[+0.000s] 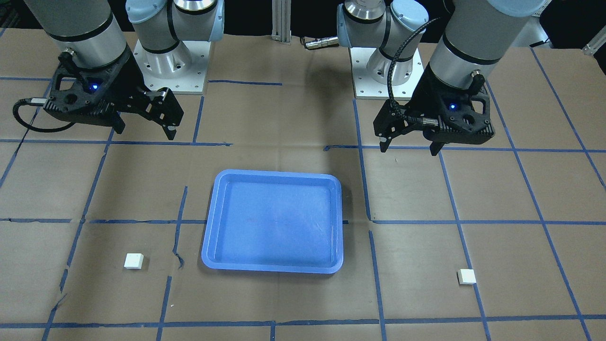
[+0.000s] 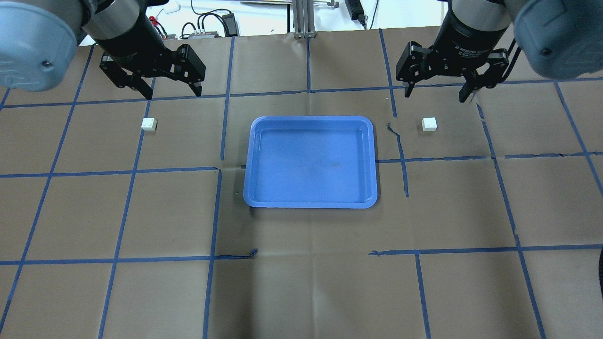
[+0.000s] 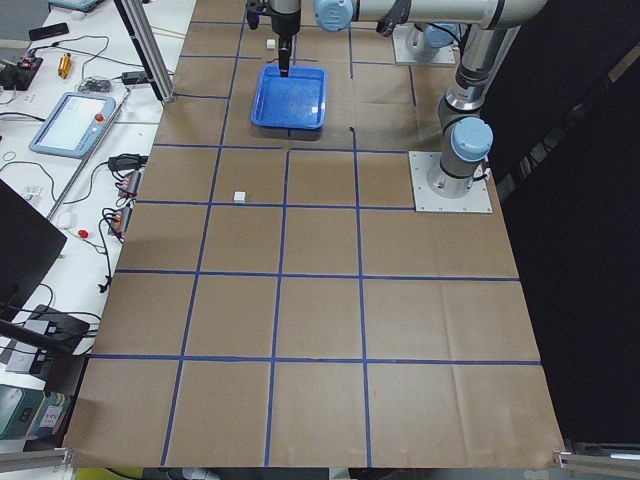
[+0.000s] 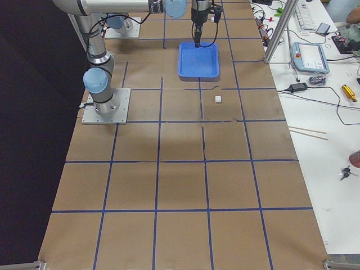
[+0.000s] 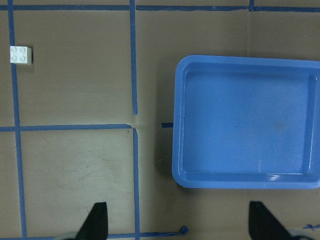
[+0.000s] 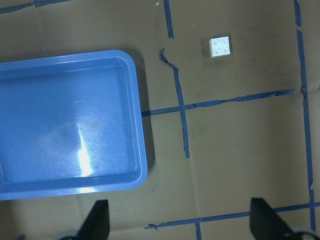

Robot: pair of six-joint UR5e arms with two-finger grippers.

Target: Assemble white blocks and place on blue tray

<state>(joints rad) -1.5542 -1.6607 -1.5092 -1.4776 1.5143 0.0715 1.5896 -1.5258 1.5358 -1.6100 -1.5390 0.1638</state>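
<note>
Left fingers [image 2: 193, 70], right fingers [image 2: 406, 70]: wide open, empty.
Lower them squarely over the white blocks [image 2: 149, 124] near the top of each wrist view.

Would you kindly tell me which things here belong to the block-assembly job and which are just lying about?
Belonging to the job:
left white block
right white block
blue tray
left tool and right tool, both open and empty

Just lying about:
blue tape grid on the table cover
teach pendant on the side bench
</note>
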